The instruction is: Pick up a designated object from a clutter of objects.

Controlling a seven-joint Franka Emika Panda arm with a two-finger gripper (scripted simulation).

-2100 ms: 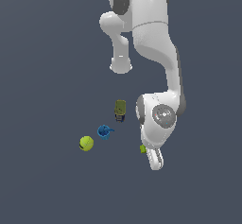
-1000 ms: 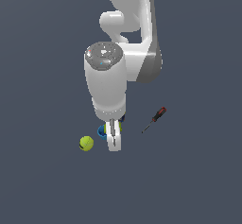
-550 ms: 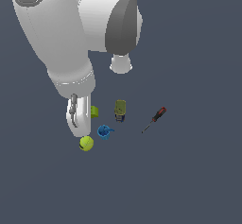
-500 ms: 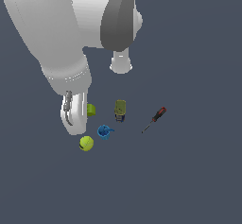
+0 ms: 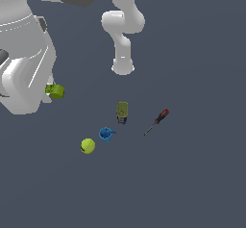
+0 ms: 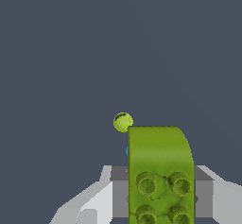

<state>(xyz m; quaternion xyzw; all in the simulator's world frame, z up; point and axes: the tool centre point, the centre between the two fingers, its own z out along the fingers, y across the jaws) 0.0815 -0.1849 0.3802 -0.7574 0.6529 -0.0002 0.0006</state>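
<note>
Four items lie on the floor in the exterior view: the ball (image 5: 87, 145), the blue cup (image 5: 106, 134), the can (image 5: 122, 111) standing upright, and the screwdriver (image 5: 157, 121) off toward that view's right. The fifth, the green block (image 5: 55, 91), is well apart from them, near the view's left edge and tight against the arm's white wrist housing. It looks to be up off the floor, though this view alone does not settle its height. The fingers themselves are only partly hidden behind the housing here.

In the wrist view the block (image 6: 159, 173) fills the near field, studs facing the camera, sitting between the two pale fingers (image 6: 101, 197) of the gripper (image 6: 160, 194). The jaws are closed onto its sides, only as far apart as the block is wide. Far beyond it the ball (image 6: 123, 122) shows small, with a sliver of the blue cup (image 6: 127, 150) at the block's edge, which suggests the hand is well above the clutter.

Judged from this, the pick is essentially done: the block is gripped and clear of the other items. What is left, at most, is holding it steady.
</note>
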